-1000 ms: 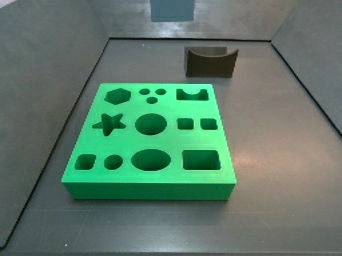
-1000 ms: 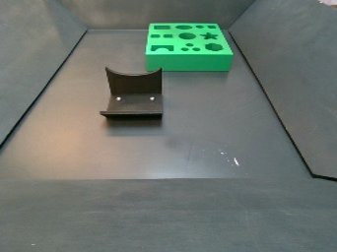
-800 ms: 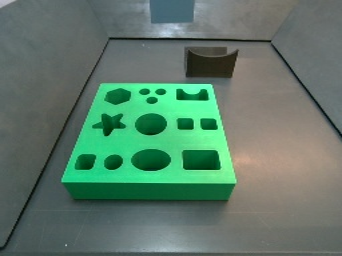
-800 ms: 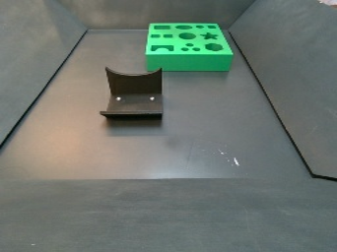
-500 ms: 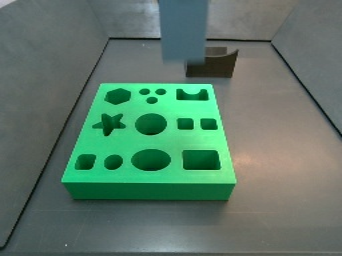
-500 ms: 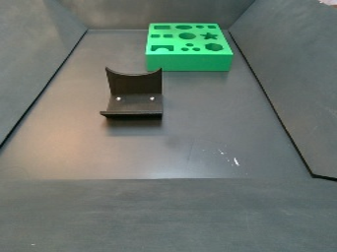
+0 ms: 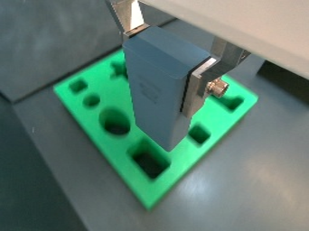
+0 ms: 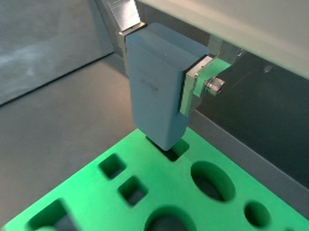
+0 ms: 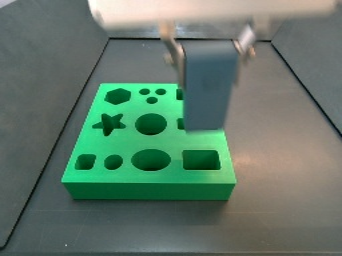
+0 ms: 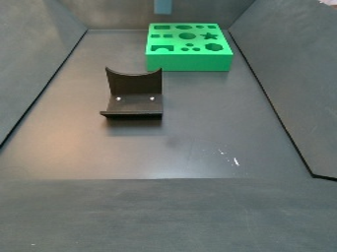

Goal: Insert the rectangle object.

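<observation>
My gripper [image 9: 207, 52] is shut on the rectangle object [image 9: 207, 85], a plain grey-blue block held upright. It hangs over the green board [image 9: 107, 178] with its lower end above the right side of the board, near the small square holes. The large rectangular hole [image 9: 201, 160] lies open at the board's front right. Both wrist views show the gripper [image 7: 165, 61] [image 8: 162, 60] clamping the block [image 7: 163, 90] [image 8: 154, 86] between silver fingers [image 7: 198, 83] [image 8: 193, 83], with the board [image 7: 85, 113] [image 8: 85, 194] below. In a side view [image 10: 188, 47] the board shows without the gripper.
The fixture [image 10: 132, 94] stands on the dark floor, apart from the board; in a side view the block and gripper hide it. Sloping grey walls [image 9: 54, 110] enclose the floor.
The gripper with the block has come into a side view from the top back and moved forward and down over the board. The board and the fixture have not moved.
</observation>
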